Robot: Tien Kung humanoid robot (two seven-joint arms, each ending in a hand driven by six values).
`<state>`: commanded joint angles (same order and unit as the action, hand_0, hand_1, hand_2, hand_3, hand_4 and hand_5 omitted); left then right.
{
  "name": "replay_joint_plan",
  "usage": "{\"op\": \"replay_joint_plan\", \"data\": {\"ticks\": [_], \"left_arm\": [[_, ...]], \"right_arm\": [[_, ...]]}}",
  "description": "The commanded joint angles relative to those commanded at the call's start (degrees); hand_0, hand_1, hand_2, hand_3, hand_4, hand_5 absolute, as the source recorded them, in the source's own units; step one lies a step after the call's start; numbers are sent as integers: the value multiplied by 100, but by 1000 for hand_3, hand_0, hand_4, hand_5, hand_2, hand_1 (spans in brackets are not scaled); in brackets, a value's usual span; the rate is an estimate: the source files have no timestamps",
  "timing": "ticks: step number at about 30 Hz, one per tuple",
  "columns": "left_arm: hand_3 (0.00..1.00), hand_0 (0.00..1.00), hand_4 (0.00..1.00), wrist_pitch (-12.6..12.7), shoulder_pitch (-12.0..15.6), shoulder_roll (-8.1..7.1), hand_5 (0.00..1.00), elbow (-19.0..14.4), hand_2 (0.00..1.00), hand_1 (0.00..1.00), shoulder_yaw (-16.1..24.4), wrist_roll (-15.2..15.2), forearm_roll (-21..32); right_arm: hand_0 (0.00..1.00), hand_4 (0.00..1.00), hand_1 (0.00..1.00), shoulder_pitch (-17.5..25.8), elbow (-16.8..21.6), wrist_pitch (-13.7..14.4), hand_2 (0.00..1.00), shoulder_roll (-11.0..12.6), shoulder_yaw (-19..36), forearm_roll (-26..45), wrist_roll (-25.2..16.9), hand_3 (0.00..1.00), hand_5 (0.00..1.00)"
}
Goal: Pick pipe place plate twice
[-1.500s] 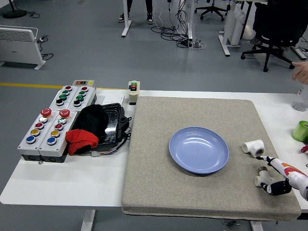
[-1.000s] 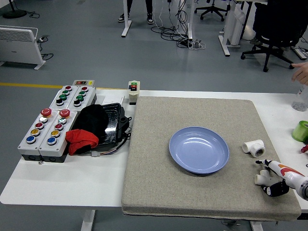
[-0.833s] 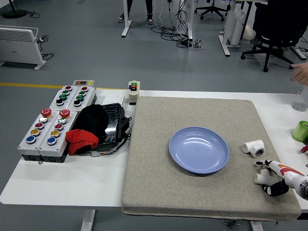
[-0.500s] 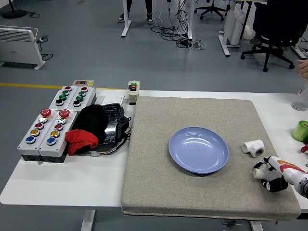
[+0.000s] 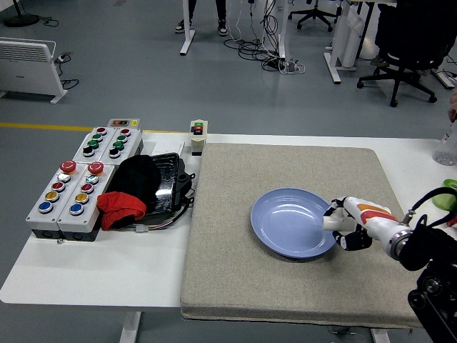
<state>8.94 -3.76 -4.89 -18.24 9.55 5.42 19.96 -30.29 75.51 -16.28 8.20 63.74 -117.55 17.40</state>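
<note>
- Head view: right hand (image 5: 348,223), entering from the lower right, is seen at the right rim of the blue plate (image 5: 282,223), fingers curled around a white pipe fitting (image 5: 331,223).
- The plate is set on a grey mat (image 5: 235,279) covering the white table (image 5: 93,275).
- Button boxes (image 5: 82,179) and a red cloth (image 5: 120,207) are placed further left.

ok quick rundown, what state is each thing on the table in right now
right robot hand: shut on a white pipe piece, at the plate's right rim
pipe piece: held over the plate's edge, not released
blue plate: upright on the grey mat, nothing inside
grey mat: lying flat on the table
button boxes: sitting at the table's left, untouched
red cloth: crumpled beside the boxes
</note>
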Motion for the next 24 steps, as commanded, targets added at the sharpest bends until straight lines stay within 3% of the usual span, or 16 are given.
{"op": "replay_joint_plan", "data": {"ticks": [4, 5, 8, 10, 11, 19, 24], "left_arm": [[687, 704, 378, 1, 7, -1, 998, -4, 724, 694, 50, 9, -20], [686, 704, 377, 1, 8, -3, 998, -5, 725, 694, 63, 12, -26], [686, 704, 377, 3, 4, -6, 998, -7, 725, 694, 79, 11, -41], [686, 704, 377, 3, 1, -10, 998, -6, 725, 694, 70, 9, -43], [686, 704, 376, 3, 1, -10, 998, -7, 725, 693, 71, 9, -43], [685, 702, 375, 1, -17, -11, 998, -5, 723, 692, 50, -1, -37], [685, 703, 374, 0, -18, -14, 998, -10, 724, 692, 54, 1, -40]], "right_arm": [[762, 577, 724, -246, -346, 47, 688, -180, -370, -47, -30, 705, 55], [955, 653, 907, -320, -462, 11, 978, -227, -467, -87, -18, 860, 143], [955, 653, 907, -411, -628, -103, 978, -293, -516, -129, 28, 860, 143], [955, 653, 907, -433, -703, -32, 978, -326, -486, 50, 18, 860, 143], [998, 820, 995, -431, -708, 51, 998, -337, -458, 106, -1, 998, 277], [998, 849, 994, -421, -700, 336, 998, -317, -249, 146, -31, 998, 310], [998, 821, 967, -484, -1072, 898, 998, -248, 310, -234, 123, 998, 306]]}}
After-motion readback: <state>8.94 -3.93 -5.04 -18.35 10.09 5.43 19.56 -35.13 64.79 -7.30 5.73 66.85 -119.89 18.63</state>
